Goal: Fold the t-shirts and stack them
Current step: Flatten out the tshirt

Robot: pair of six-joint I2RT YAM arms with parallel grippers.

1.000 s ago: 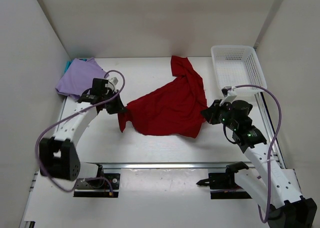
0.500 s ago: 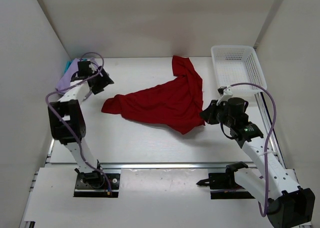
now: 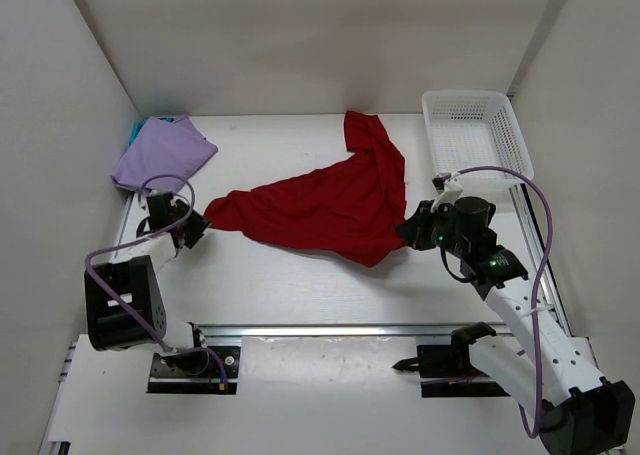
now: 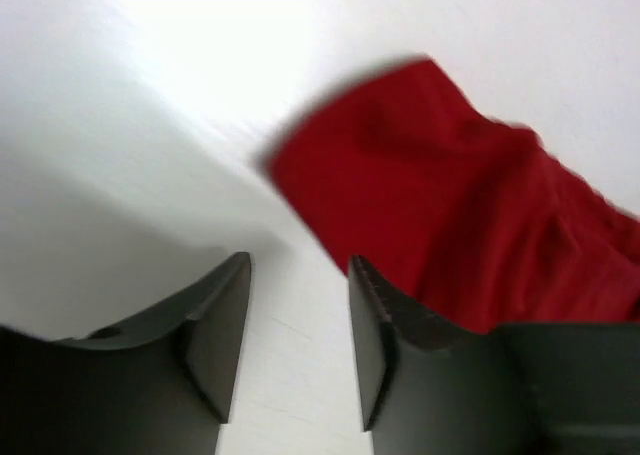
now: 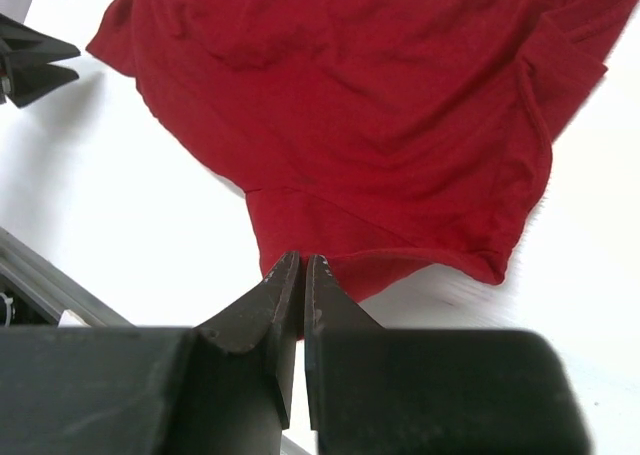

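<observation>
Right wrist view: we have our right gripper (image 5: pixel 301 259) pinched shut on the hem of the red t-shirt (image 5: pixel 380 105). Our left gripper (image 4: pixel 300 267) stands spread just beside its opposite corner. It lies crumpled mid-table (image 3: pixel 300 290), with the lavender t-shirt (image 3: pixel 163 152) back-left.

Ahead-left of the left pincer (image 4: pixel 300 265) the tabletop (image 4: pixel 190 165) lies bare; ahead-right the red t-shirt (image 4: pixel 450 215) blocks the way. A basket (image 3: pixel 476 96) stands beyond the right pincer (image 5: pixel 302 260).

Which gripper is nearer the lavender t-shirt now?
Left. The left gripper sits just in front of the lavender t-shirt; the right gripper is far across, at the hem of the red t-shirt.
</observation>
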